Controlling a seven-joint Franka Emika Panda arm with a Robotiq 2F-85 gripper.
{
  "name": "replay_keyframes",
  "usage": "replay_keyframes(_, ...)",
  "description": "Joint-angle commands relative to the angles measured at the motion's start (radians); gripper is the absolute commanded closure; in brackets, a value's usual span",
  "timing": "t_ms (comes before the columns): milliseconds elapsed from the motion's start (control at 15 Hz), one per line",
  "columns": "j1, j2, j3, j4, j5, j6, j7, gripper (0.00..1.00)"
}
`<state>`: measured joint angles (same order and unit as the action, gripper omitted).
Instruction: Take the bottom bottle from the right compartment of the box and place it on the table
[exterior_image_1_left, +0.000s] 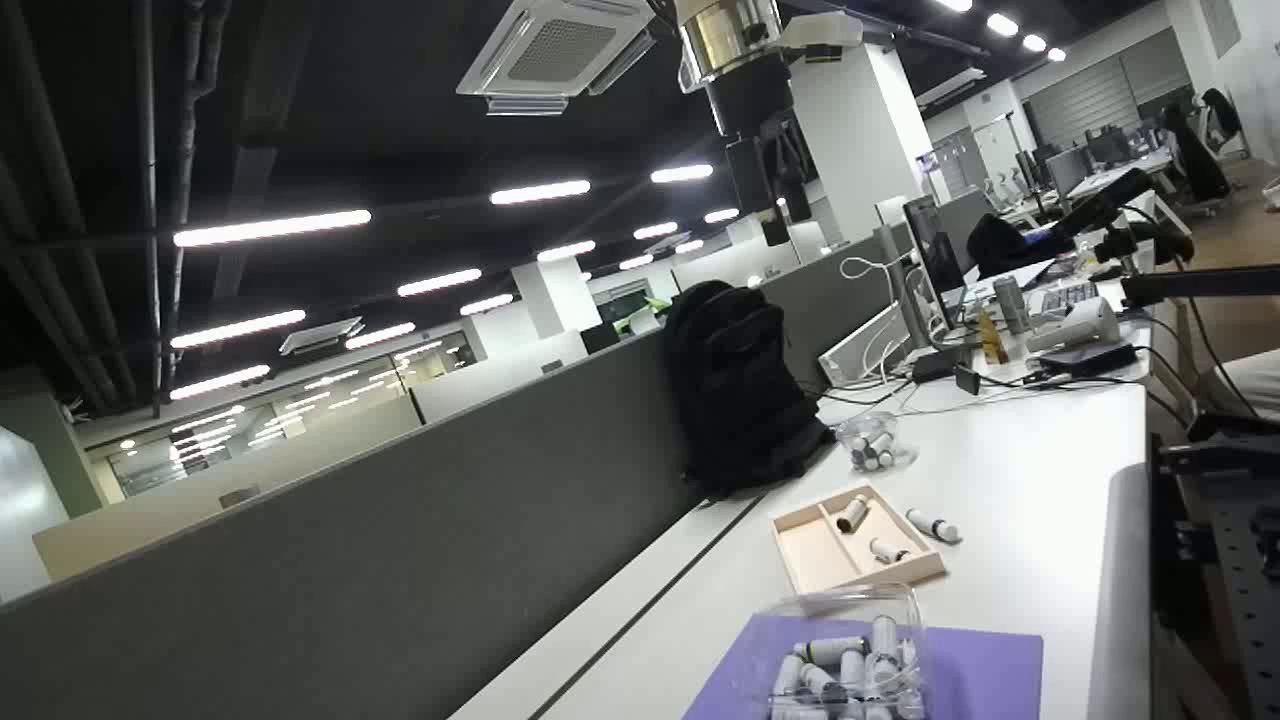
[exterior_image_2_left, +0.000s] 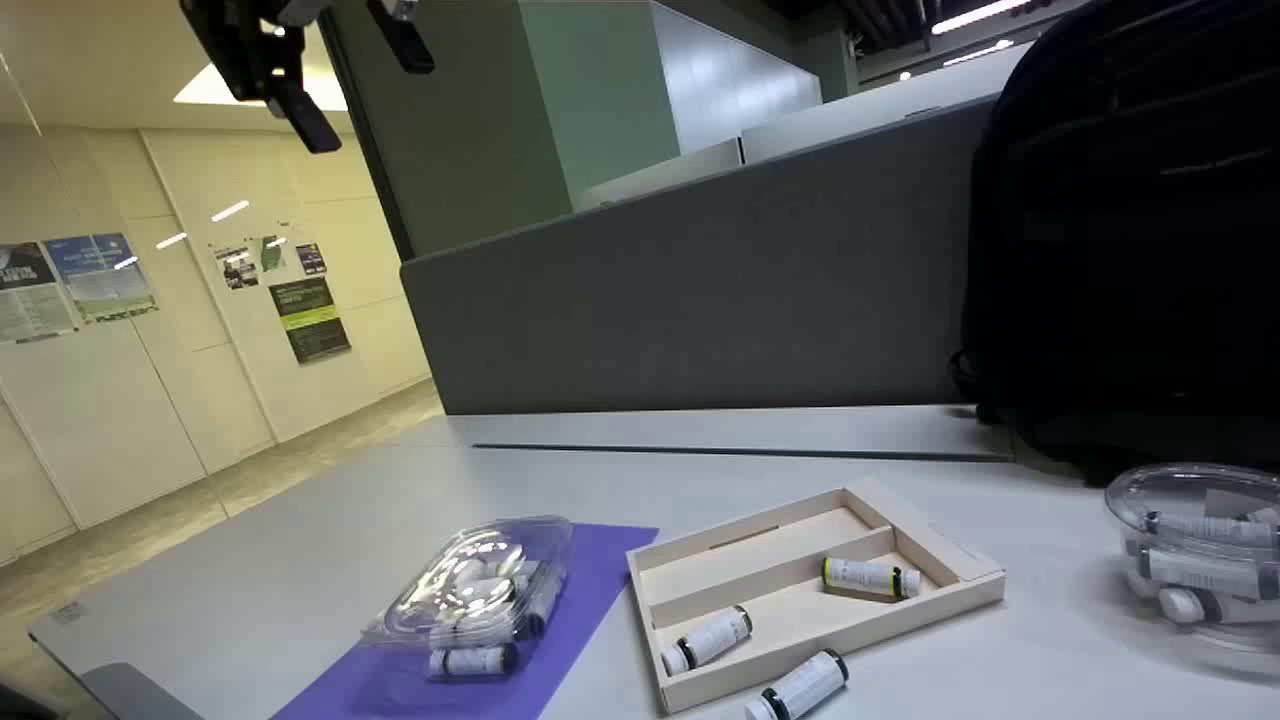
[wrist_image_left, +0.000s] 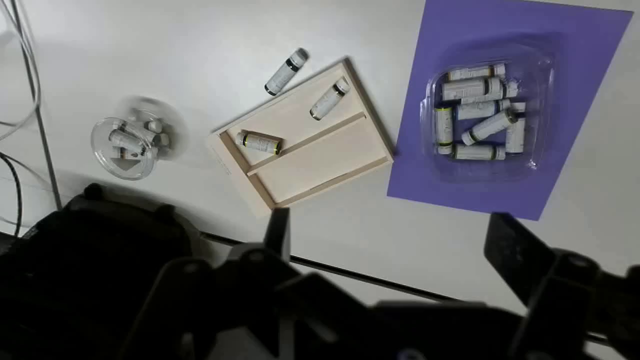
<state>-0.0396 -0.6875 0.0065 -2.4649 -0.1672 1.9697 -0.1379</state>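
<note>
Gripper (wrist_image_left: 390, 217) wide apart and empty; well below it sits the box (wrist_image_left: 320, 167) on the worktop (wrist_image_left: 200, 50), its farther compartment (wrist_image_left: 292, 118) holding a yellow-banded bottle (wrist_image_left: 262, 143) and, beyond, a dark-banded bottle (wrist_image_left: 327, 101). Which is bottom I can't tell; best descend straight, straddling it crosswise.

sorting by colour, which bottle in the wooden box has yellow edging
The bottle nearer the round tub; the other boxed bottle shows dark bands instead.

tan box (wrist_image_left: 320, 162) on table (wrist_image_left: 200, 45), two bottles (wrist_image_left: 327, 101) in one compartment (wrist_image_left: 295, 120)
</note>
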Motion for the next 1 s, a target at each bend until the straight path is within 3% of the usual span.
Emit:
replay_keyframes(0,0.014,0.001,-0.011,0.002,-0.008,-0.003,0.008,0.00)
replay_keyframes(733,0.014,0.000,-0.011,0.002,-0.008,-0.003,0.007,0.00)
replay_keyframes(933,0.009,0.038,-0.045,-0.020,0.006,0.072,-0.002,0.00)
